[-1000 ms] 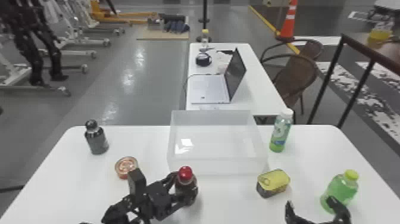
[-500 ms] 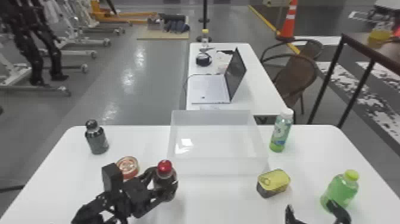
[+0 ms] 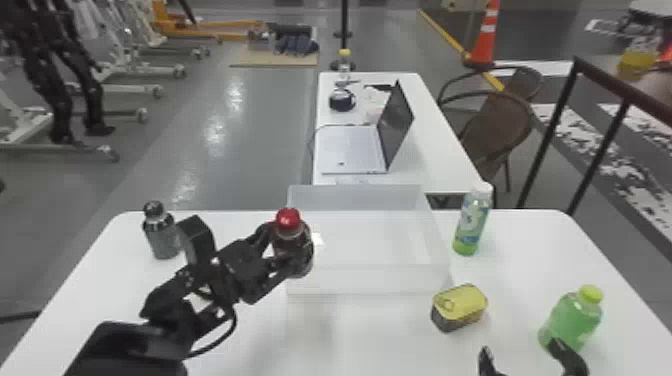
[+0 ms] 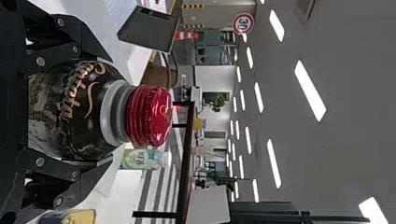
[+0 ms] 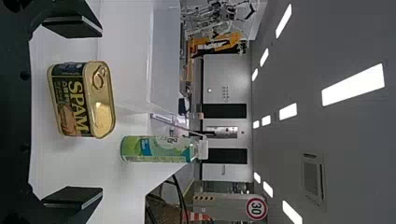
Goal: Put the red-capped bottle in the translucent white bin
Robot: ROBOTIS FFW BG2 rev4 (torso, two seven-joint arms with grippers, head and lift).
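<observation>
Left gripper (image 3: pixel 289 249): 2 fingers closed on the body of the red-capped bottle, at the left side of the bin.
Red-capped bottle (image 3: pixel 288 220): 1, roughly upright, cap up; appears raised off the table (image 3: pixel 350 340). It overlaps the bin's left edge in the head view; whether it is over the rim cannot be told.
Translucent white bin (image 3: pixel 367 280): 1, the landmark; the bottle is not yet set down in it.
Done: 1 bottle grasped and, by judgement, lifted.
Left: 3 steps, as judged: carry it rightward past the bin's left wall, lower it inside, release it.
Right gripper (image 3: pixel 519 348): 2 fingers apart, holding nothing, nearer the robot than the bin and to its right.
Yellow-topped can (image 3: pixel 459 306): 1, near the bin's front right corner.
White-capped bottle (image 3: pixel 469 225): 1, upright, just right of the bin.
</observation>
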